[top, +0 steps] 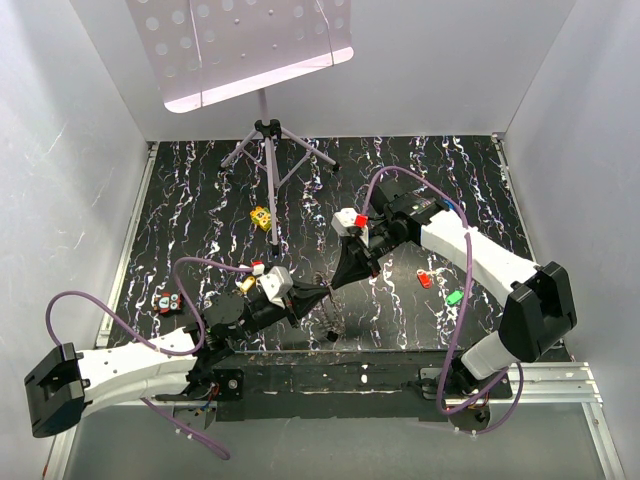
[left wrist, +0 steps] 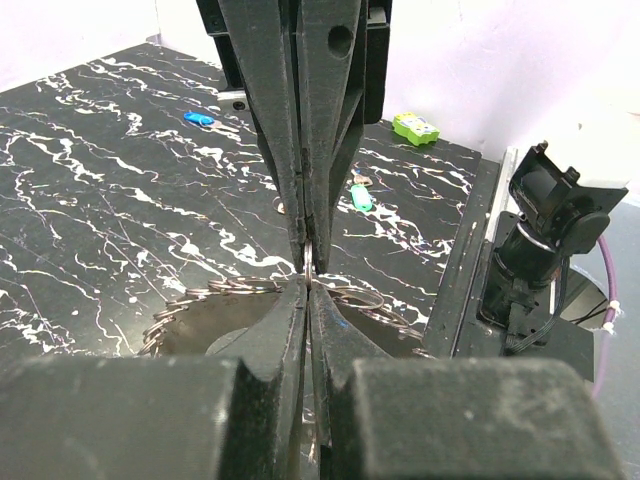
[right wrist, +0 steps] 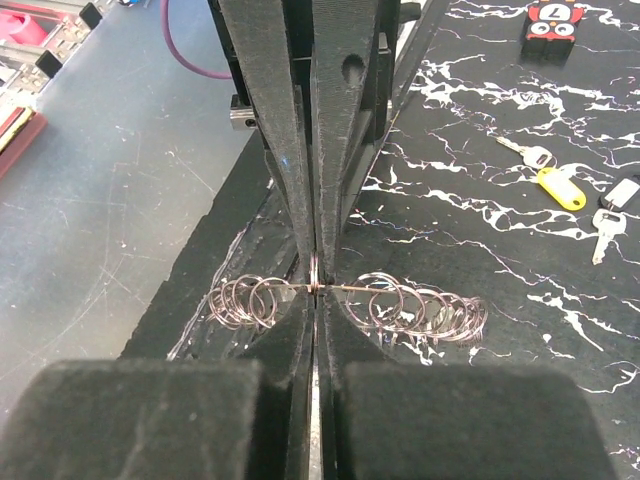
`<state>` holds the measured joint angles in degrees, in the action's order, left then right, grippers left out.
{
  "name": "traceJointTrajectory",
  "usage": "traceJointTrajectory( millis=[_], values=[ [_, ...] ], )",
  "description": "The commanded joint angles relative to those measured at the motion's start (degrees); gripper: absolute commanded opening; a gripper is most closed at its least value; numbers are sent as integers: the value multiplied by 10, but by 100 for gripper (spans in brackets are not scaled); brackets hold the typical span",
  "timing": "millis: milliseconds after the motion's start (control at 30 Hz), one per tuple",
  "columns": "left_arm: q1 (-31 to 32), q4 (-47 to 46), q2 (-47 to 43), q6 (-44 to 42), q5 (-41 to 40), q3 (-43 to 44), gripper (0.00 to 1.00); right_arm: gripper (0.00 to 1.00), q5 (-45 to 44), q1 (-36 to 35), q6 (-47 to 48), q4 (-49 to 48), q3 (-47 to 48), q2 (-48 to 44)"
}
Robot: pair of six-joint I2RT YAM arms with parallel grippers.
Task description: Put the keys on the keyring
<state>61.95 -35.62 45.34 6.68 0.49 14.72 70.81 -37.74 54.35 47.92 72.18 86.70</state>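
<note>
Two closed grippers meet at centre frame in the top view. Left of them, a yellow-headed key (top: 245, 285) sits on the table (top: 400, 180) just beside your left arm. At the middle, the left gripper (left wrist: 308, 290) and right gripper (right wrist: 315, 300) stand tip to tip. Each has its jaws pressed fully together on the same loop of the keyring (right wrist: 410, 300), whose coils trail out to both sides. Right of them, a red key (top: 425, 278) and a green key (top: 455, 297) lie flat, well apart from the ring and nearer your right arm. That arm looks best placed to fetch one.
</note>
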Motion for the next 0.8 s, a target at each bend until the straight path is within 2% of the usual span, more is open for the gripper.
traceJointTrajectory(
  millis=[0, 67, 100, 133, 200, 233, 300, 333, 367, 433, 533, 633, 767],
  values=[
    [-3, -31, -5, 2, -8, 15, 0, 1, -3, -10, -2, 9, 6, 0],
    [-3, -20, -7, 8, -15, 15, 0, 1, -23, -11, -20, 10, 14, -1],
    [-3, -10, -9, 14, -20, 16, 9, 1, -41, -11, -27, 16, 19, -2],
    [-3, 9, -15, 17, -21, 19, 29, 1, -57, -12, -26, 30, 27, -3],
    [-3, 47, -36, 23, -20, 21, 53, 1, -100, -12, -22, 62, 44, -5],
    [-3, 66, -53, 23, -20, 20, 61, 1, -124, -12, -18, 81, 56, -4],
    [-3, 110, -95, 27, -28, 15, 85, 1, -171, -14, -6, 138, 83, 3],
    [-3, 128, -114, 27, -31, 13, 94, 1, -195, -15, 1, 168, 103, 12],
    [-3, 150, -131, 27, -36, 10, 98, 1, -211, -15, 35, 218, 125, 22],
    [-3, 179, -159, 23, -40, 6, 98, 1, -235, -15, 96, 320, 175, 53],
    [-3, 207, -176, 23, -47, 10, 98, 1, -278, -17, 105, 397, 227, 87],
    [-3, 207, -157, 13, -35, 21, 98, 1, -315, -24, 94, 402, 238, 92],
    [-3, 187, -91, -12, -36, 47, 98, 1, -351, -36, 69, 391, 241, 89]
  ],
)
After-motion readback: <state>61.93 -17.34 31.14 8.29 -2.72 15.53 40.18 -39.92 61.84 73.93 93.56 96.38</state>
